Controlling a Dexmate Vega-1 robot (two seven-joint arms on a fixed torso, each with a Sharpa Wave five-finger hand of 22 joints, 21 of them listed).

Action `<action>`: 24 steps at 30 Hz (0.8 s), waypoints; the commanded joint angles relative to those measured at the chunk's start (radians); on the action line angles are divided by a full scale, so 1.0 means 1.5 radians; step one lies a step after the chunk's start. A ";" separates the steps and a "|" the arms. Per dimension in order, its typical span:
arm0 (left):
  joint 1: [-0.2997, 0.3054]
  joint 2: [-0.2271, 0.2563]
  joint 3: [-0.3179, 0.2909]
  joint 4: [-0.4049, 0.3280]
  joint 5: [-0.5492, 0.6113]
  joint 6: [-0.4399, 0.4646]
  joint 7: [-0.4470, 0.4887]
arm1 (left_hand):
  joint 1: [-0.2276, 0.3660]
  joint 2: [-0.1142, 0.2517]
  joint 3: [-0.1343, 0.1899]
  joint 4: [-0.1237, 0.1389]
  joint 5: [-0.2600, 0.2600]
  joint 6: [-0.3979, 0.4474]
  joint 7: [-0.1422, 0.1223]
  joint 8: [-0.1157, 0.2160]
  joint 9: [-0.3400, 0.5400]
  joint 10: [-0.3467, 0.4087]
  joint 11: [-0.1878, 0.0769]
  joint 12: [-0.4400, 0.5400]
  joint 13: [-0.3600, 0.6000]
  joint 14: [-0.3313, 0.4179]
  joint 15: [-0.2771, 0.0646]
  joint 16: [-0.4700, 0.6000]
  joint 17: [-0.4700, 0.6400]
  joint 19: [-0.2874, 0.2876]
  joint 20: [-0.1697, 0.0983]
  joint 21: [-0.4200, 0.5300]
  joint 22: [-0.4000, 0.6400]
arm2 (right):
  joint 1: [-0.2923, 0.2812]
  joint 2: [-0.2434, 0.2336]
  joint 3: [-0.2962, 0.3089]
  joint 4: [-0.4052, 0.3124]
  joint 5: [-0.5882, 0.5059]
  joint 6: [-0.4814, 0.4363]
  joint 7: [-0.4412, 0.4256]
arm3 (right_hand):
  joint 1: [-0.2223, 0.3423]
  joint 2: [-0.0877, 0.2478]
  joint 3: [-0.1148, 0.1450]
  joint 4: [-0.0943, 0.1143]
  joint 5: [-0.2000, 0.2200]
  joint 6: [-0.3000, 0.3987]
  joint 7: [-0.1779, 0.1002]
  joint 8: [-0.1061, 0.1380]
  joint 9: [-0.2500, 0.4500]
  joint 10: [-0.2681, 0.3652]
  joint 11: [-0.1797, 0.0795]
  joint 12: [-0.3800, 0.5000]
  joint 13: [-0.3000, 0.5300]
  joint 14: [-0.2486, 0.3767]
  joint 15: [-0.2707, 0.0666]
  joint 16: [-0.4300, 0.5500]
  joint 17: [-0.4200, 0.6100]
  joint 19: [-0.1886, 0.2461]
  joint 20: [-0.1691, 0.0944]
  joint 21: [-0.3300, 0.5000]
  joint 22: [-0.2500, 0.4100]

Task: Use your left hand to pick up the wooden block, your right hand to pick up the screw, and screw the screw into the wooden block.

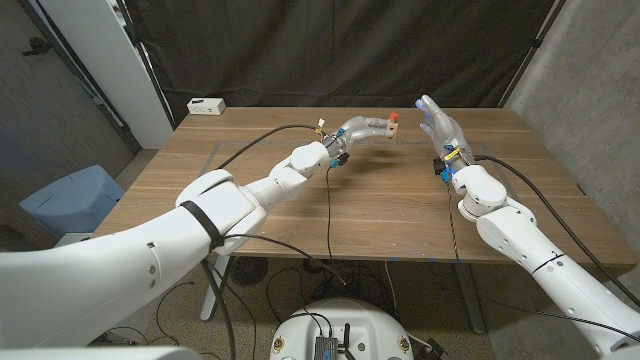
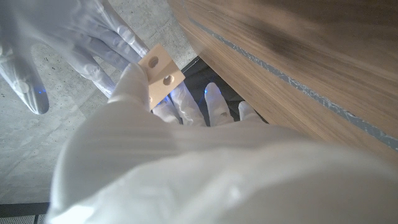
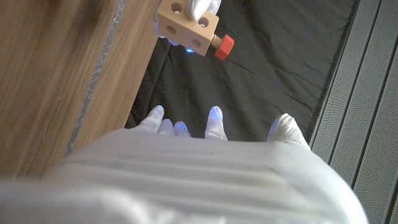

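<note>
pale tan wooden block [image 3: 188,25], red-headed screw [image 3: 223,46], white hands, brown grained table [image 1: 350,210], black backdrop [image 1: 330,50]

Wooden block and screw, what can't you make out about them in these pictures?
- Head view: wooden block too small; left hand covers part of it.
- Right wrist view: screw shank hidden inside the block, depth unknown.
- Left wrist view: own hand hides the block's lower part.
</note>
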 commanded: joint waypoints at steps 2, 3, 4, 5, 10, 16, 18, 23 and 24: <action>-0.006 -0.002 0.005 0.001 -0.001 0.007 -0.006 | -0.003 0.001 0.002 0.001 0.005 0.004 0.000 0.004 0.003 -0.004 -0.003 -0.001 0.000 -0.002 0.000 -0.001 0.002 0.000 0.004 0.002 0.000 | 0.011 -0.014 -0.015 -0.008 -0.004 -0.022 0.010 | -0.005 0.003 -0.001 -0.004 -0.001 -0.002 0.009 0.002 0.000 -0.016 0.001 -0.001 0.001 -0.019 0.000 -0.001 0.002 -0.011 0.003 0.002 0.002; -0.006 -0.001 0.006 0.001 0.000 0.007 -0.006 | -0.003 0.001 0.003 0.001 0.005 0.005 0.000 0.004 0.003 -0.004 -0.003 -0.001 0.000 -0.002 0.000 -0.001 0.002 0.000 0.004 0.002 0.000 | 0.012 -0.016 -0.016 -0.009 -0.005 -0.026 0.010 | -0.006 0.003 -0.001 -0.004 -0.001 -0.002 0.010 0.002 0.000 -0.018 0.002 -0.001 0.001 -0.021 0.000 -0.001 0.001 -0.012 0.002 0.003 0.002; -0.006 -0.001 0.006 0.002 0.000 0.008 -0.006 | -0.003 0.001 0.003 0.001 0.005 0.004 0.000 0.004 0.003 -0.004 -0.003 -0.001 0.000 -0.002 0.000 -0.001 0.002 0.000 0.004 0.002 0.000 | 0.013 -0.016 -0.017 -0.010 -0.005 -0.027 0.010 | -0.006 0.004 -0.001 -0.004 -0.001 0.000 0.013 0.003 0.000 -0.019 0.002 -0.001 0.001 -0.021 0.000 0.000 0.001 -0.012 0.002 0.003 0.002; -0.007 -0.002 0.006 0.002 -0.001 0.008 -0.007 | -0.003 0.000 0.003 0.001 0.005 0.004 0.001 0.004 0.003 -0.004 -0.003 -0.001 0.000 -0.002 0.000 -0.001 0.002 0.000 0.004 0.002 0.000 | 0.013 -0.016 -0.018 -0.009 -0.005 -0.028 0.010 | -0.007 0.004 -0.002 -0.004 -0.001 0.000 0.014 0.003 0.000 -0.023 0.004 -0.002 0.001 -0.023 0.000 0.000 0.001 -0.013 0.002 0.003 0.002; -0.008 -0.001 0.008 0.002 -0.001 0.008 -0.010 | -0.003 0.000 0.003 0.001 0.005 0.002 0.001 0.003 0.003 -0.004 -0.003 0.000 0.000 -0.002 0.000 -0.001 0.002 0.000 0.004 0.002 0.000 | 0.014 -0.015 -0.021 -0.006 -0.006 -0.032 0.008 | -0.008 0.005 -0.002 -0.005 -0.001 0.002 0.017 0.005 0.000 -0.031 0.003 -0.002 0.001 -0.030 0.000 0.000 0.001 -0.018 0.003 0.003 0.002; -0.009 0.000 0.009 0.001 0.001 0.007 -0.008 | -0.003 0.000 0.003 0.000 0.005 0.003 0.000 0.003 0.003 -0.004 -0.003 -0.001 0.000 -0.003 0.000 -0.002 0.002 -0.001 0.004 0.002 0.000 | 0.014 -0.016 -0.024 -0.004 -0.006 -0.037 0.006 | -0.010 0.005 -0.002 -0.005 -0.001 0.006 0.022 0.006 0.000 -0.040 0.001 -0.002 0.000 -0.036 -0.004 0.000 0.001 -0.020 0.002 0.004 0.002; -0.009 -0.001 0.009 0.002 0.000 0.008 -0.008 | -0.003 0.000 0.003 0.000 0.005 0.004 0.000 0.004 0.003 -0.005 -0.003 -0.001 0.000 -0.003 0.000 -0.002 0.002 -0.001 0.004 0.002 0.000 | 0.014 -0.015 -0.025 -0.004 -0.006 -0.037 0.006 | -0.010 0.006 -0.003 -0.005 -0.001 0.008 0.024 0.007 0.000 -0.041 0.001 -0.002 0.000 -0.037 -0.005 0.000 0.001 -0.020 0.002 0.004 0.002; -0.009 -0.001 0.009 0.002 -0.001 0.011 -0.008 | -0.004 0.000 0.003 0.000 0.004 0.003 0.001 0.003 0.003 -0.005 -0.004 -0.001 0.000 -0.003 0.000 -0.002 0.002 0.000 0.004 0.002 0.000 | 0.014 -0.016 -0.026 -0.006 -0.007 -0.041 0.002 | -0.011 0.006 -0.003 -0.005 -0.001 0.013 0.027 0.009 0.000 -0.043 0.001 -0.001 0.000 -0.039 -0.007 0.001 0.001 -0.021 0.002 0.005 0.002; -0.009 -0.001 0.009 0.002 -0.001 0.011 -0.008 | -0.004 0.000 0.003 0.000 0.004 0.004 0.000 0.004 0.003 -0.005 -0.004 -0.001 0.000 -0.003 0.000 -0.002 0.002 0.000 0.003 0.002 0.000 | 0.013 -0.017 -0.026 -0.007 -0.008 -0.042 0.001 | -0.011 0.007 -0.003 -0.006 -0.001 0.015 0.026 0.010 0.000 -0.043 0.001 0.000 0.000 -0.039 -0.008 0.002 0.001 -0.022 0.002 0.005 0.002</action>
